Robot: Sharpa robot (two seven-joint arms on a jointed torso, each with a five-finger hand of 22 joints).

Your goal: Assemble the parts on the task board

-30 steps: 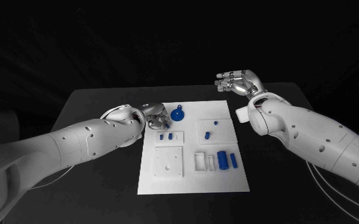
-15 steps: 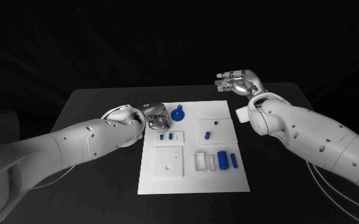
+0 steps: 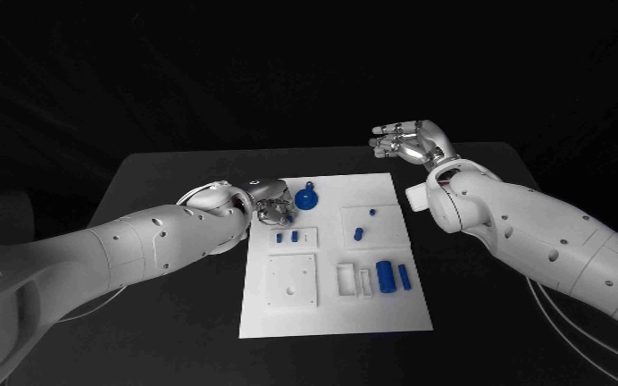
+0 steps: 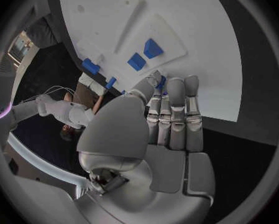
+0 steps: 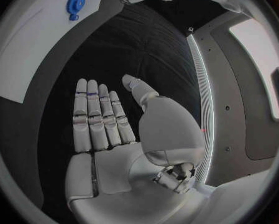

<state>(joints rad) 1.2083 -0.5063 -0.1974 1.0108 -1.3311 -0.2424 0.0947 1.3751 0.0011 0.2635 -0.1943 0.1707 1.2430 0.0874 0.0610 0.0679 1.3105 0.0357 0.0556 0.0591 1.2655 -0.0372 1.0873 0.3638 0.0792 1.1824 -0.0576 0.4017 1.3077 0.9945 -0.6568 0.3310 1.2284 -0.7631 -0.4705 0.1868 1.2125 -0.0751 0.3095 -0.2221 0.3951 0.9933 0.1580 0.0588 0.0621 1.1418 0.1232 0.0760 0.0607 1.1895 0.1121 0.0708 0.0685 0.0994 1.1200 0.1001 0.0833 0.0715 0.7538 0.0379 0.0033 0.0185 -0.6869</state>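
The white task board [image 3: 338, 319] lies mid-table. A round blue part [image 3: 306, 197] sits at its far left corner. My left hand [image 3: 271, 209] hovers at the board's left edge, just beside that part. In the left wrist view its fingers [image 4: 176, 114] are bent and together over the board [image 4: 201, 40]. A blue sliver [image 4: 161, 82] shows between thumb tip and finger; whether it is pinched I cannot tell. Two small blue blocks [image 3: 286, 237] lie just nearer on the board. My right hand [image 3: 410, 143] is raised beyond the far right corner, palm [image 5: 114, 134] flat and bare.
Two blue cylinders [image 3: 391, 276] lie at the board's right beside a white bracket [image 3: 347, 279]. A raised white square plate [image 3: 291, 281] occupies the near left. Two small blue pieces [image 3: 364, 223] sit on a square pad right of centre. Black table [image 3: 154, 180] surrounds the board.
My left hand has barely moved at the board's left edge. The right hand has stayed still.
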